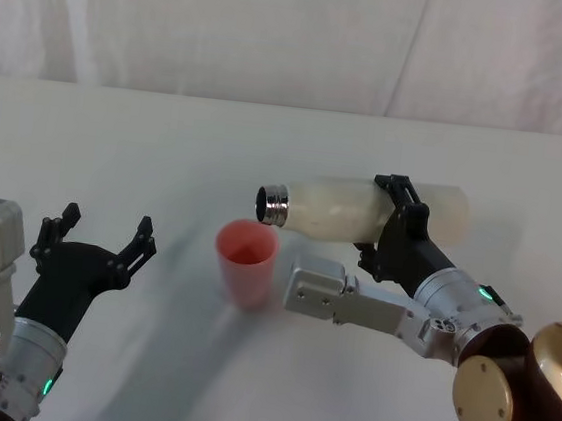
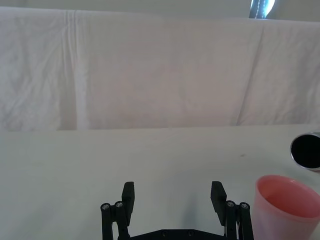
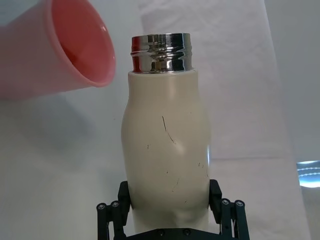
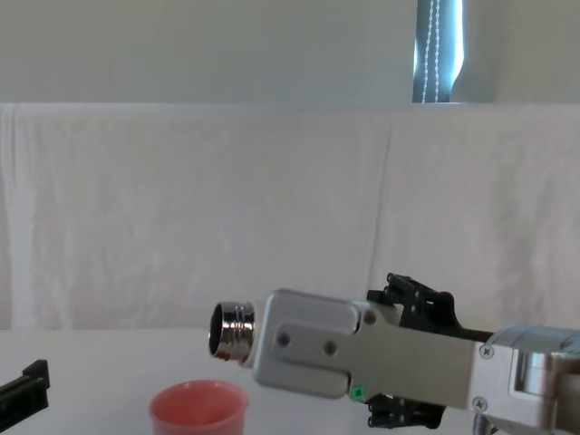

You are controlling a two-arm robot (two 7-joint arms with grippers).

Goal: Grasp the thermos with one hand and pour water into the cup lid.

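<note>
1. The right claw point(image 1: 403, 215) is closed around the body of the thermos point(image 1: 361, 211), holding it off the counter point(image 1: 167, 148) and tipped almost level; the right wrist view shows one black finger point(image 3: 216, 196) pressed on each side of the cream-white bottle.
2. The thermos lies on its side in the air, its base pointing to 3 o'clock and its shiny threaded steel neck point(image 1: 273, 205) pointing to 9 o'clock in the head view.
3. The open neck hangs just above the rim of the cup lid point(image 1: 246, 262), at the rim's 1 o'clock side; whether water is running out cannot be told.
4. The cup lid stands upright on the counter near its middle, mouth up, salmon-pink; from the chest view it sits below and slightly left of the steel neck.
5. The left claw point(image 1: 98, 234) waits at 9 o'clock from the cup lid, well apart from it, fingers spread wide and holding nothing.
6. In the left wrist view the two spread fingers point(image 2: 129, 196) point across the counter, with the cup lid off to one side and the dark mouth of the thermos above it.
7. A white cloth point(image 1: 280, 29) hangs behind the counter at 12 o'clock.
</note>
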